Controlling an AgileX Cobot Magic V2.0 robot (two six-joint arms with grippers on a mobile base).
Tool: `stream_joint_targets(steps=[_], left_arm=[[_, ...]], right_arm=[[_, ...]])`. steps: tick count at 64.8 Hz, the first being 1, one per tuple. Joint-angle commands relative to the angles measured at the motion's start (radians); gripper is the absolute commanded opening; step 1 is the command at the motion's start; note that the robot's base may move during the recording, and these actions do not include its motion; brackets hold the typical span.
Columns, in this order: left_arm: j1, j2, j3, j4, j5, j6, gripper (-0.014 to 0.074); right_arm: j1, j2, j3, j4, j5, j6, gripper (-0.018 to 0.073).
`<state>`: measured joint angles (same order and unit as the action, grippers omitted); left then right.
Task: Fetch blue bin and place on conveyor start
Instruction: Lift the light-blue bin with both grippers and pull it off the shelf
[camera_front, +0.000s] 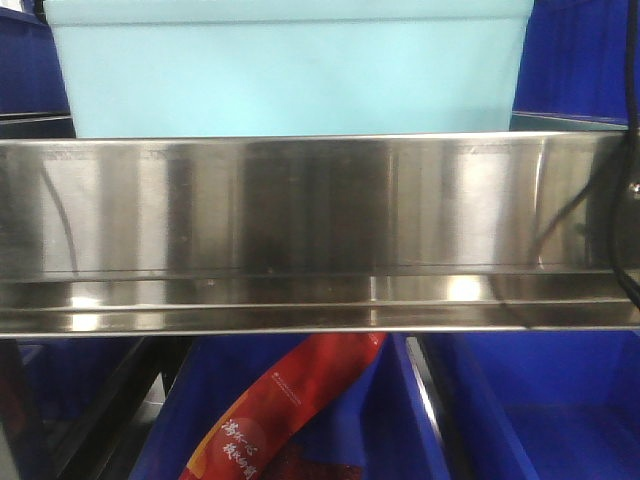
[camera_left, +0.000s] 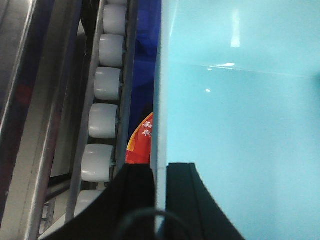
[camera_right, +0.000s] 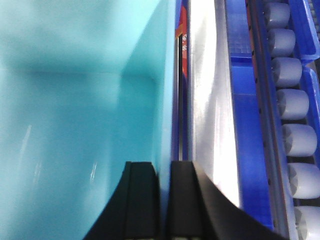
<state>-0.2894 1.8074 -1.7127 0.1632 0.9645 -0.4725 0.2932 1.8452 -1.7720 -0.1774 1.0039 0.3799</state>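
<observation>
The blue bin (camera_front: 290, 70), a light cyan tub, sits at the top of the front view behind a shiny steel rack rail (camera_front: 300, 230). In the left wrist view my left gripper (camera_left: 160, 172) is shut on the bin's left wall (camera_left: 159, 100), one finger inside and one outside; the bin's inside (camera_left: 240, 130) fills the right. In the right wrist view my right gripper (camera_right: 165, 170) is shut on the bin's right wall (camera_right: 167, 100), with the bin's inside (camera_right: 75, 110) to the left. The conveyor start is out of view.
Dark blue crates (camera_front: 575, 60) flank the bin and stand below the rail (camera_front: 520, 410). A red packet (camera_front: 290, 400) lies in a lower crate. Grey rollers run beside the bin on the left (camera_left: 107, 82) and on the right (camera_right: 295, 105).
</observation>
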Motion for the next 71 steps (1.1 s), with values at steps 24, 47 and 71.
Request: stream_joint_targets(steps=[24, 47, 71], left_arm=[[-0.060, -0.045, -0.025, 0.098, 0.065, -0.075, -0.0111], [-0.144, -0.201, -0.025, 0.165, 0.061, -0.152, -0.0111], [-0.230, -0.338, -0.005, 0.280, 0.062, -0.222, -0.0111]], right_arm=[[-0.003, -0.086, -0.002, -0.038, 0.017, 0.015, -0.0154], [0.004, -0.238, 0.002, -0.062, 0.035, 0.033, -0.0154], [0.069, -0.420, 0.138, -0.174, -0.024, 0.128, -0.0154]])
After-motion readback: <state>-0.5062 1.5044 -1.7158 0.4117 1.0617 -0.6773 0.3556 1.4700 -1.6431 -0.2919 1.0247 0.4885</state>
